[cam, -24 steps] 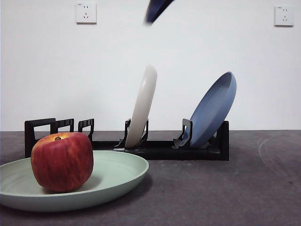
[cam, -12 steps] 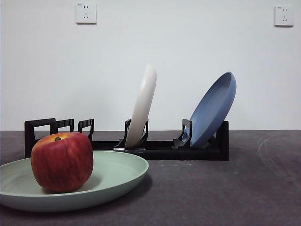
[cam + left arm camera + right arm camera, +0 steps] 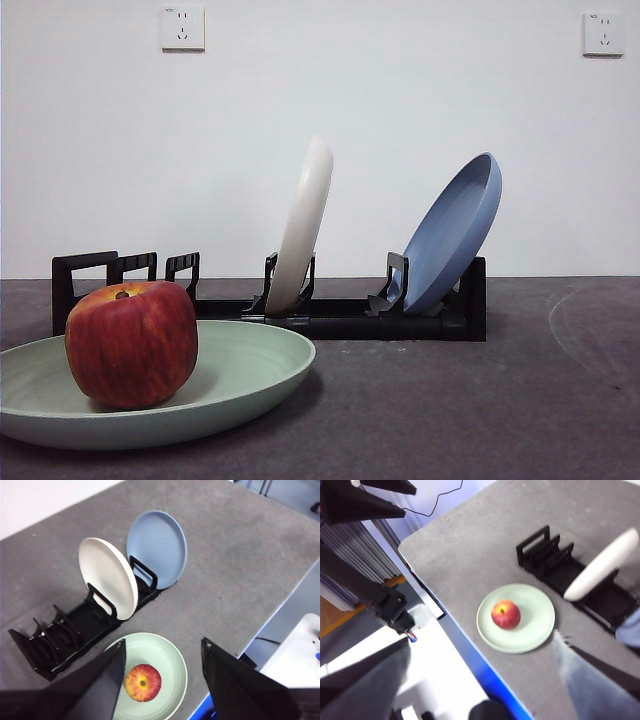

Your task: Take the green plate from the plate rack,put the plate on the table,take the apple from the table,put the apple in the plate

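Note:
The red apple [image 3: 131, 343] rests inside the pale green plate [image 3: 250, 370], which lies flat on the dark grey table [image 3: 480, 410] in front of the black plate rack [image 3: 340, 318]. From high above, the left wrist view shows the apple [image 3: 143, 682] on the green plate [image 3: 167, 655] between the jaws of my open left gripper [image 3: 162, 680], far below them. My right gripper [image 3: 480, 675] is also open and high up, with the apple [image 3: 505, 614] on the plate [image 3: 535, 610] well below. Neither gripper shows in the front view.
A cream-white plate [image 3: 303, 225] and a blue plate [image 3: 455, 232] stand upright in the rack. The cream-white plate [image 3: 107, 577] and blue plate [image 3: 156, 547] lean in neighbouring slots. The table edge [image 3: 445, 615] runs close to the green plate.
A dark gripper tip that showed at the top of the front view one second ago has left the picture. Plate, apple and rack have not moved.

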{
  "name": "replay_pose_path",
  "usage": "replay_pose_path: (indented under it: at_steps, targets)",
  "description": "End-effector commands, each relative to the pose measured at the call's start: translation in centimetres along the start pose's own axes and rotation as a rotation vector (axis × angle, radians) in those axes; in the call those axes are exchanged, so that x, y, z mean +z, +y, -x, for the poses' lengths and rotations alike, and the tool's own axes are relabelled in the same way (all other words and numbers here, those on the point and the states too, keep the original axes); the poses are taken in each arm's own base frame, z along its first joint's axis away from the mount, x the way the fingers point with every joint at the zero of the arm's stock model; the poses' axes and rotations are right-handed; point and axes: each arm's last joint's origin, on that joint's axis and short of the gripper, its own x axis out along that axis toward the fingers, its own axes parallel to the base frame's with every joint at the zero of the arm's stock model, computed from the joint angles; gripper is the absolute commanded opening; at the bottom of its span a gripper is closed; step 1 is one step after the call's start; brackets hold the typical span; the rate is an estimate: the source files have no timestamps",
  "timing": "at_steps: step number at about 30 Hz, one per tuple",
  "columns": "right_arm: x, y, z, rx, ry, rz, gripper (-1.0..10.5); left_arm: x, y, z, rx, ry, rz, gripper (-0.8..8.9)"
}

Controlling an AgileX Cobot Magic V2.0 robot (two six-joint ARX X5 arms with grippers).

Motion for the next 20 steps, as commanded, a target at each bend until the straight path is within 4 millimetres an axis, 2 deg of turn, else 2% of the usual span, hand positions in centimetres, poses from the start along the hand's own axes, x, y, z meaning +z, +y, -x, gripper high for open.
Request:
replay_pose_path:
  at_steps: [1, 2, 3, 4, 5, 11, 20]
  targets:
    - [-0.9, -0.2, -0.7, -0.006, 0.062, -0.026, 3.9, 0.0, -0.1, 0.0, -0.014, 0.003, -0.012, 2.47]
    - [-1.1, -0.2, -0.9, -0.008, 0.072, -0.027, 3.2, 0.0, -0.1, -0.1, -0.014, 0.004, -0.013, 2.21]
    - [-1.3, -0.3, -1.0, -0.009, 0.078, -0.027, 2.2, 0.0, -0.1, -0.1, -0.014, 0.005, -0.013, 1.36]
    - [-1.4, -0.3, -1.3, -0.013, 0.086, -0.024, 0.9, 0.0, -0.1, -0.1, -0.014, 0.005, -0.013, 0.05]
    - [-1.4, -0.4, -1.3, -0.03, 0.086, -0.021, -0.3, 0.0, -0.1, -0.1, -0.014, 0.005, -0.013, -0.07]
    - [-1.3, -0.6, -1.3, -0.111, 0.076, -0.013, -0.1, 0.0, -0.2, -0.1, -0.042, 0.01, -0.014, -0.08]
    - [-1.1, -0.7, -1.8, -0.117, 0.088, -0.014, 0.0, 0.1, -0.2, -0.2, -0.039, 0.005, -0.011, -0.04]
